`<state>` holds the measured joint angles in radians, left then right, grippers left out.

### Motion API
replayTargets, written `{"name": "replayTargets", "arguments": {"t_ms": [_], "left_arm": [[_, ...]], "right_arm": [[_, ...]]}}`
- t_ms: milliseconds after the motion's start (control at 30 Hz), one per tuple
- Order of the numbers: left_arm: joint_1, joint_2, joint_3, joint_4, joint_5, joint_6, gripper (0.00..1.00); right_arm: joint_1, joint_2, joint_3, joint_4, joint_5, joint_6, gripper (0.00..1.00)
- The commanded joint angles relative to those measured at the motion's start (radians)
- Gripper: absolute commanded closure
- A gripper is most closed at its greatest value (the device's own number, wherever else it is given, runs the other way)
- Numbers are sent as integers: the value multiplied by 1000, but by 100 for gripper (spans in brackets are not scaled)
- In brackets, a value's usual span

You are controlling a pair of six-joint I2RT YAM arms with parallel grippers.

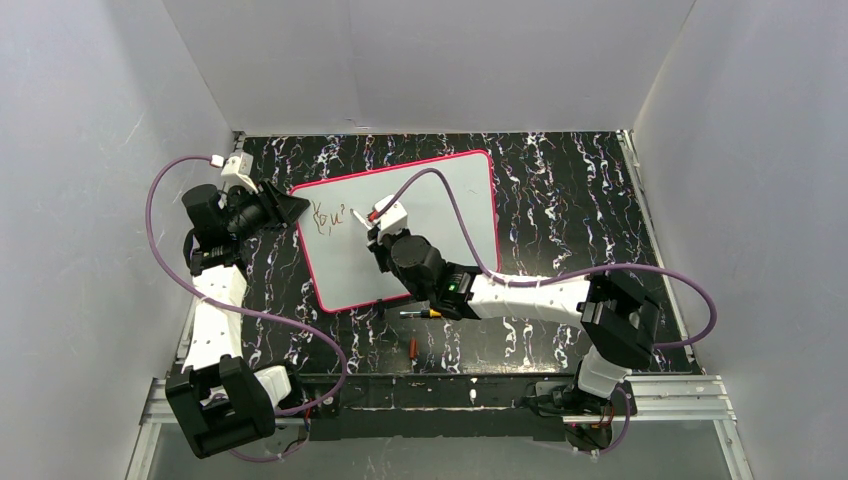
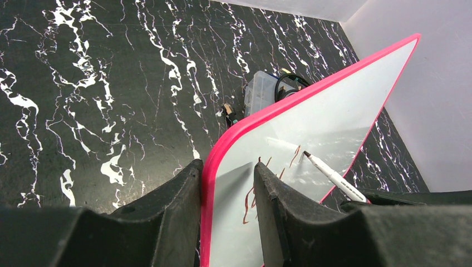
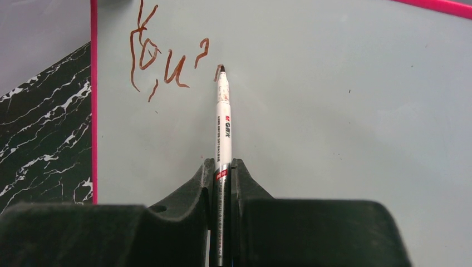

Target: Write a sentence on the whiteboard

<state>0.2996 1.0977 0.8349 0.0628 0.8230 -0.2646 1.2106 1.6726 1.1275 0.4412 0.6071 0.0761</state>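
**WHITEBOARD SENTENCE: OPENING LETTERS ONLY, MOST LEFT TO WRITE**

1. Walls. Plain pale panels on three sides of the work area.

2. Table (image 1: pixel 560 190). Black, white-veined marble pattern.

3. Whiteboard (image 1: pixel 340 265). Stands tilted mid-table, angled, pink rim all round. Its far-left corner is toward the left arm. Nearly all of its face is blank.

4. Left claw (image 2: pixel 228 172). Partly closed, jaws astride the whiteboard's far-left corner, one on each side of the pink rim. Judged to be steadying the whiteboard. How firm the pinch is cannot be told.

5. Right claw (image 3: pixel 222 167). Closed tight on the marker's barrel, reaching in over the whiteboard from the near side.

6. Marker (image 3: pixel 224 122). White barrel, dark tip forward and touching the whiteboard just right of the last written mark.

7. Box (image 2: pixel 259 92). Clear plastic, on the table beyond the whiteboard's edge. Contents unclear.

8. Sentence (image 3: pixel 161 61). Reddish-brown strokes in the whiteboard's far-left corner, roughly one loopy word and a small hook. A short fresh stroke sits at the marker's tip. Wording not surely legible.

9. Pen (image 1: pixel 420 312) and cap (image 1: pixel 413 347). Small items on the table near the whiteboard's near edge. Their identity is a judgement.

Progress: early. About one word is down, a second looks barely begun, and the rest of the line is yet to be written.
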Motion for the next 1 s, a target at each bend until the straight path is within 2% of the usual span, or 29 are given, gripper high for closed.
{"name": "replayTargets", "arguments": {"t_ms": [0, 600, 967], "left_arm": [[-11, -40, 10, -15, 50, 2, 64], [-13, -38, 13, -15, 50, 2, 64], [-13, -39, 12, -15, 48, 3, 64]], "right_arm": [[-2, -31, -30, 11, 34, 33, 99], [12, -56, -70, -13, -21, 66, 99], [12, -34, -36, 28, 53, 54, 99]]}}
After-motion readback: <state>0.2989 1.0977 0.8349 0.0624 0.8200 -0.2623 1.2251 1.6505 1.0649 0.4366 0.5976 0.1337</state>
